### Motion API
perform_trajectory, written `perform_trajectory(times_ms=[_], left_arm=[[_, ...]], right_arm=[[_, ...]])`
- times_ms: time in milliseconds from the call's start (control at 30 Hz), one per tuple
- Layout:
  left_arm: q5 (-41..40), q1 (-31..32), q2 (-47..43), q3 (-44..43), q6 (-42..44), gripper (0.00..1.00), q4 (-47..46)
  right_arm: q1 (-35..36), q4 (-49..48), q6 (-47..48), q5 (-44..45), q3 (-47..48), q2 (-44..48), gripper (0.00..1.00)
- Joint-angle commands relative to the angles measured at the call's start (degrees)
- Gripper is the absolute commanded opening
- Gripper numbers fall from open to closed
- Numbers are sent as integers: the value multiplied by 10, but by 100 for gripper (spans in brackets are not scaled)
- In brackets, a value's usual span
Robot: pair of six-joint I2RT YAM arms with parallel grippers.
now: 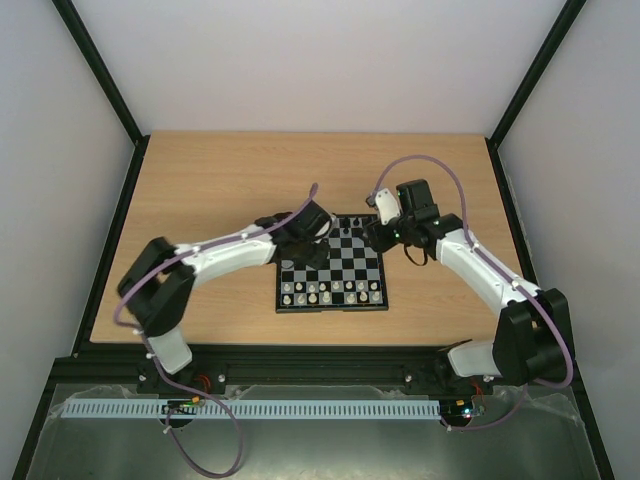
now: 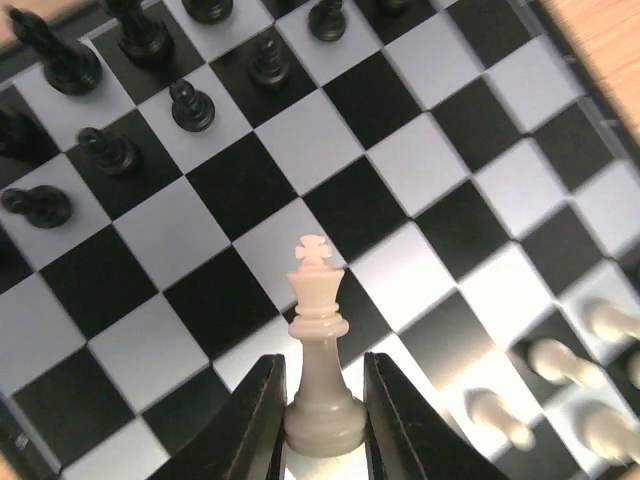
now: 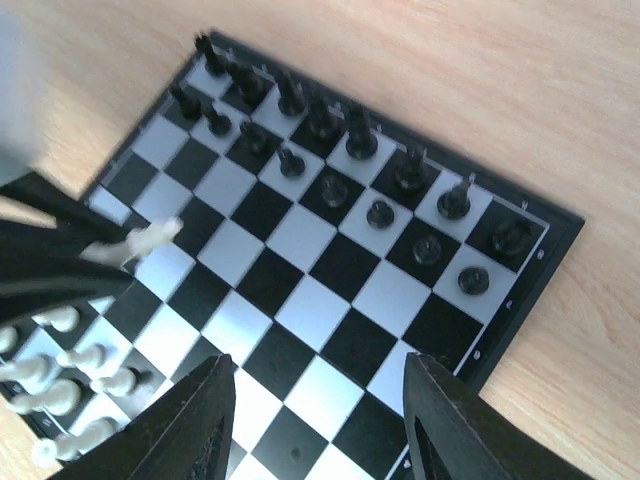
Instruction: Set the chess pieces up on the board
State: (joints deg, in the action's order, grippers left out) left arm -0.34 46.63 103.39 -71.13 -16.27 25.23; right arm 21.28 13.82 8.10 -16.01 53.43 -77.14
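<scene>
The board (image 1: 345,262) lies flat at the centre of the top view, on the wooden table (image 1: 220,190). It carries the chess pieces. A row of cream-white men lines its lower edge, and the dark ones along its upper edge are mostly hidden behind the two arms that meet there.

The left gripper (image 2: 324,405) is at the board's upper left in the top view. Its jaws are drawn in to a narrow gap and pinch the base of the white king (image 2: 320,350). Only the left wrist view shows this grip plainly: the king is held tipped on its side between the fingers (image 2: 262,420) over the checkered squares, with its cross pointing away from the gripper. Whether its foot touches the square beneath cannot be told.

That view also shows white pawns (image 2: 556,360) at lower right and several dark men at upper left.

The right gripper (image 3: 325,420) is at the board's upper right corner in the top view. Its jaws are spread wide with nothing between them. Its wrist camera gives what the others do not: the black pieces (image 3: 361,140) standing in two full rows along the board's upper right edge. It also shows the king side-on at the left of the frame, in the other arm's dark fingers.
</scene>
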Motion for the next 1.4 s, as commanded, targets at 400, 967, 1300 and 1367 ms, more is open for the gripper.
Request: perform_trajectory(times_ms=[400, 967, 1300, 1367], left_arm=[[84, 75, -291, 253, 30, 12, -358], [59, 90, -283, 248, 37, 12, -369], [17, 90, -269, 223, 8, 29, -330], [-19, 87, -273, 208, -22, 50, -302]], right_arm=[[-4, 268, -25, -316, 197, -67, 49], [1, 300, 0, -373, 156, -70, 31], [1, 298, 9, -367, 154, -55, 8], [0, 282, 6, -344, 150, -39, 7]])
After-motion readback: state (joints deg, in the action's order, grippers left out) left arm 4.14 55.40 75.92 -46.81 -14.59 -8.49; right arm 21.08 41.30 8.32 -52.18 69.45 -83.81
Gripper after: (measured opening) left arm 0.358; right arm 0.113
